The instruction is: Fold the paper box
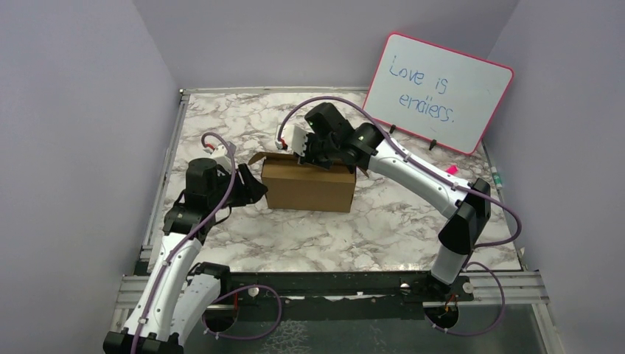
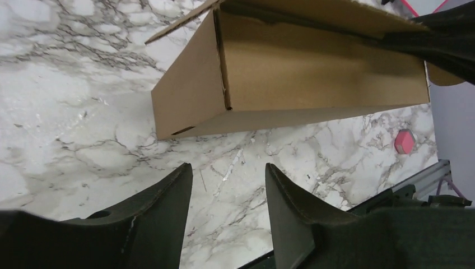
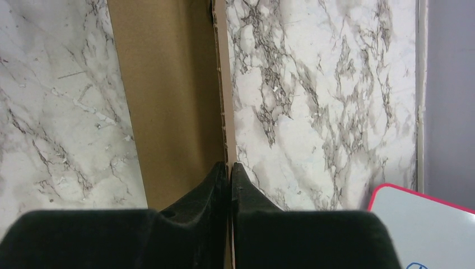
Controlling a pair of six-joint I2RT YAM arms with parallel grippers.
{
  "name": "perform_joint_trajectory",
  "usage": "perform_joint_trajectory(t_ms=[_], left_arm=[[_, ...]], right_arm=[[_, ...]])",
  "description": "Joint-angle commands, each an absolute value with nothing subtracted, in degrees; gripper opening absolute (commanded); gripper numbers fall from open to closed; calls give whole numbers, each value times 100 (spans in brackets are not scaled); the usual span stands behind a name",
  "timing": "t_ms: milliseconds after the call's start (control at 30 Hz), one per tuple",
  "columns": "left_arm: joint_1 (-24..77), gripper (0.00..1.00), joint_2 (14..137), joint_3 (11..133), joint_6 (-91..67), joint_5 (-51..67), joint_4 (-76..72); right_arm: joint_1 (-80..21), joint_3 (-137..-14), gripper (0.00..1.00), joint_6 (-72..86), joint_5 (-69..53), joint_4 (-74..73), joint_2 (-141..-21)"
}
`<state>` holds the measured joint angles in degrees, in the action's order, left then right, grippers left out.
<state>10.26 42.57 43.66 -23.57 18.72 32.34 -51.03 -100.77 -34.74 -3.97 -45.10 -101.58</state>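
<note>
Brown paper box (image 1: pixel 308 188) lies crosswise, the left gripper (image 2: pixel 228 171) half-spread and empty just off its left end, the right gripper (image 3: pixel 229 166) pinching its far edge.

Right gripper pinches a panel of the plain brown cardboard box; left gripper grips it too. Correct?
No. The left gripper grips nothing: the left wrist view shows its fingers apart, short of the plain brown cardboard box. The right gripper does pinch a panel.

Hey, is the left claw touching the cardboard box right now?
Apart. The left wrist view shows a strip of bare marble table between the open fingertips of the left claw and the near lower edge of the cardboard box.
</note>
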Motion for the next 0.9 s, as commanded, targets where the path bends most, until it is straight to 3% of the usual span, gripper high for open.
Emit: perform_joint_trajectory(t_ms=[0,467,667,867], left_arm=[[1064,50,4212,3908,-2912,2540,2444],[1323,44,4673,2971,-3825,1816,560],[2138,44,4937,2962,-4146,989,63],[2215,44,4822,3003,-4104,724,44]], right_arm=[[-5115,-9817,10,-3410,-681,-4704,-10146],[-5110,-9673,9,-3617,-1213,-4755,-10039],[-5115,-9795,9,-3735,-1447,-4814,-10164],[-5114,-9768,11,-3633,-1009,-4667,-10186]])
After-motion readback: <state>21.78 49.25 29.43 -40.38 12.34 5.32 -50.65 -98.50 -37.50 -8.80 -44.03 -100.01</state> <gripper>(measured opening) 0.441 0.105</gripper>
